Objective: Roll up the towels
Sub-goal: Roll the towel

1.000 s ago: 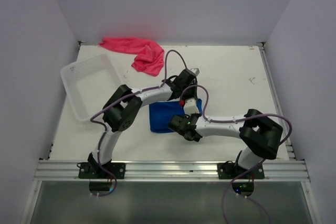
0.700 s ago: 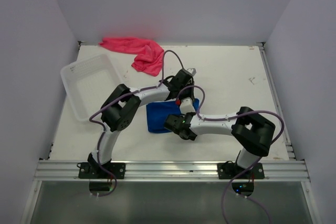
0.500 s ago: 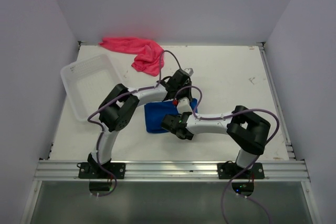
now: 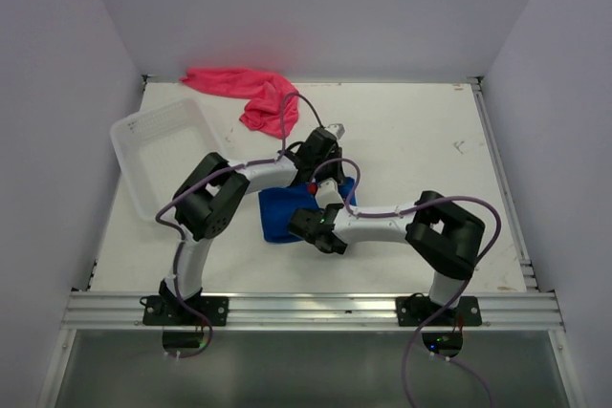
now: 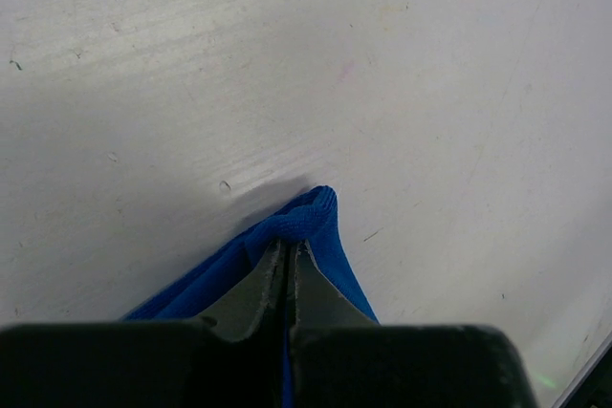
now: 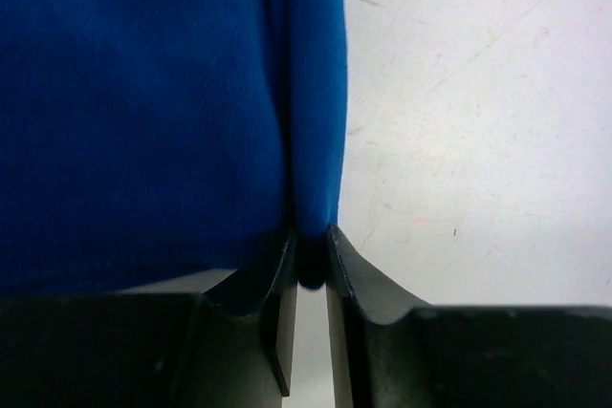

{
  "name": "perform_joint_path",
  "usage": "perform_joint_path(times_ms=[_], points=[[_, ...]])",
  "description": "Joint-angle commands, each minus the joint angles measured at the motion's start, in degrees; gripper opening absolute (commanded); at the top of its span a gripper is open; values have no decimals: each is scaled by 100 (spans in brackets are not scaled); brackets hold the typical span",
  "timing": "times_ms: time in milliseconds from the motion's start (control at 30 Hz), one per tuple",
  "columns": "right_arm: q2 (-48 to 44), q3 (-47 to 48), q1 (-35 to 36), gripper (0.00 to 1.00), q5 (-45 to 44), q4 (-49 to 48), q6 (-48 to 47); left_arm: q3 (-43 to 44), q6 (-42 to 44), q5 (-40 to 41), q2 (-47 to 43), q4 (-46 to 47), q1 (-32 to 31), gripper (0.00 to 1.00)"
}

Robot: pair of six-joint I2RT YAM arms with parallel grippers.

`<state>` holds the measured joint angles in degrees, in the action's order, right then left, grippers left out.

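The blue towel (image 4: 276, 214) lies mostly flat on the table between the two arms. My left gripper (image 5: 287, 247) is shut on a pointed corner of it (image 5: 321, 225), lifted just off the white surface. In the right wrist view my right gripper (image 6: 311, 236) pinches a narrow fold at the towel's edge, and the blue cloth (image 6: 143, 93) fills the space to the left. The pink-red towel (image 4: 254, 93) lies crumpled at the back left of the table, away from both grippers.
A white slotted basket (image 4: 143, 123) sits tilted at the left edge of the table, just left of the left arm's elbow. Purple cables loop over both arms. Grey walls close in the table on three sides.
Both arms have slid to the left, dragging the blue towel with them. The pink-red towel and the basket have not moved.
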<state>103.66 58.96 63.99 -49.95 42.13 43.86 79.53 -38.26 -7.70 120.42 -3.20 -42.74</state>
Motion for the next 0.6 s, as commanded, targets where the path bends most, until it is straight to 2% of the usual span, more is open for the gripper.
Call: perform_joint_path(times_ms=[0, 200, 433, 567], points=[[-363, -68, 61, 23, 723, -20, -334, -235, 337, 753, -203, 162, 38, 0], [-1066, -156, 61, 41, 697, 41, -202, -411, 337, 744, -247, 223, 29, 0], [-2454, -823, 0, 43, 882, -441, 26, -570, 328, 744, -317, 417, 38, 0], [-3271, -1412, -272, 37, 1285, -1039, 185, -666, 311, 744, -431, 452, 29, 0]])
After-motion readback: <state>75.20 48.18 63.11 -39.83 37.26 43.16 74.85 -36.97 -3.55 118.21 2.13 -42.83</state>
